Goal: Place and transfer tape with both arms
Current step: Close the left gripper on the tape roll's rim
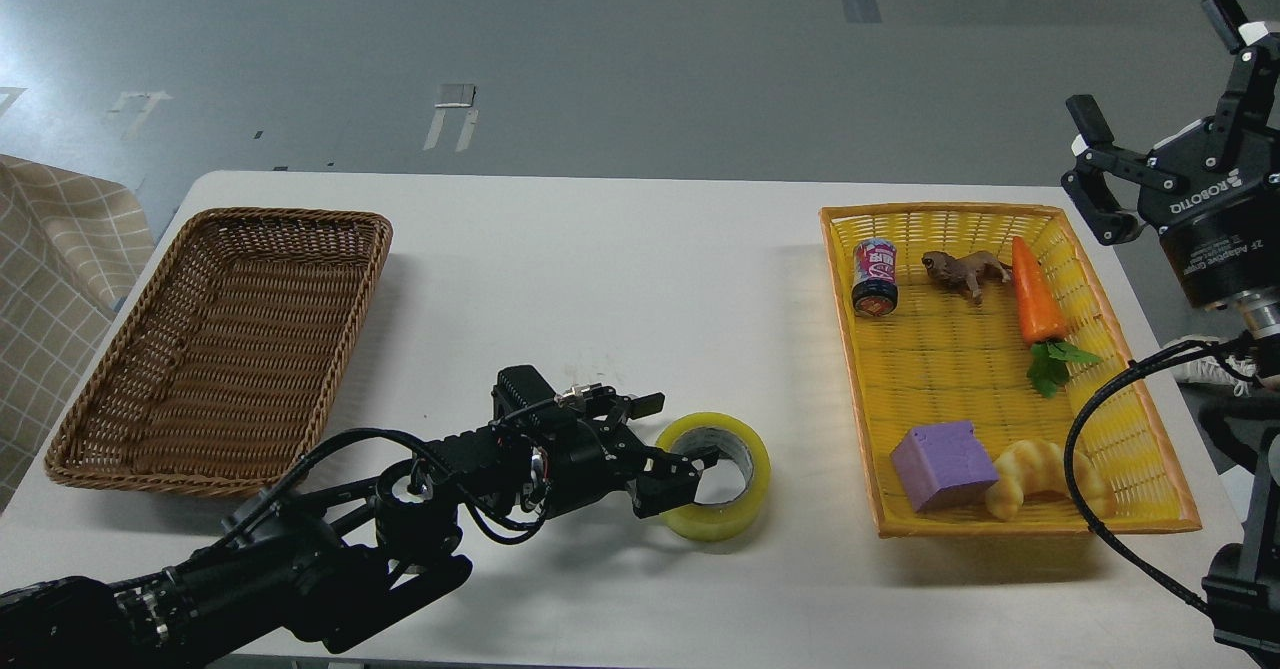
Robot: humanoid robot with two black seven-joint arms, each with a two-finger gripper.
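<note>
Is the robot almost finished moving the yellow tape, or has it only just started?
Only just started, it seems. The tape lies flat on the white table, outside the yellow basket of toys. In hand: the left hand is open around the roll's near wall, one finger inside the hole, not clamped. The right hand hangs open and empty. Left: grip, lift, and probably put it in the brown wicker basket.
</note>
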